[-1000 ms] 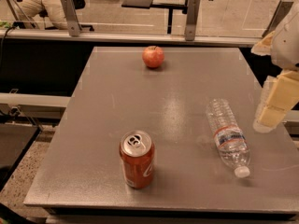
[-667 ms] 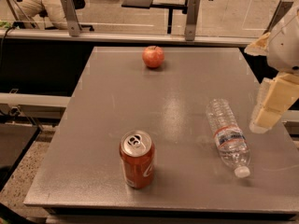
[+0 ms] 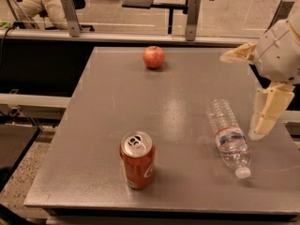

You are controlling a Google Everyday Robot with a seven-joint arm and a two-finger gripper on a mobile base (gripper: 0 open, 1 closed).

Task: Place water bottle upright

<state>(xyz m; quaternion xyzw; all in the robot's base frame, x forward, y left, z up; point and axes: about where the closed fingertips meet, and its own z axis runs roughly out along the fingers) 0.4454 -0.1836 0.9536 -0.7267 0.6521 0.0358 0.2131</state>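
The water bottle lies on its side on the right part of the grey table. It is clear and ribbed, with a red, white and blue label band, and its white cap points toward the table's front edge. My gripper hangs at the right edge of the view, above and just right of the bottle, not touching it. It is open and empty: one beige finger points down beside the bottle and the other sticks out to the left.
A red soda can stands upright at the front middle of the table. A red apple sits at the back middle. A rail with metal posts runs behind the table.
My gripper has shifted a little to the left, over the table's right edge. The bottle, can and apple have not moved.
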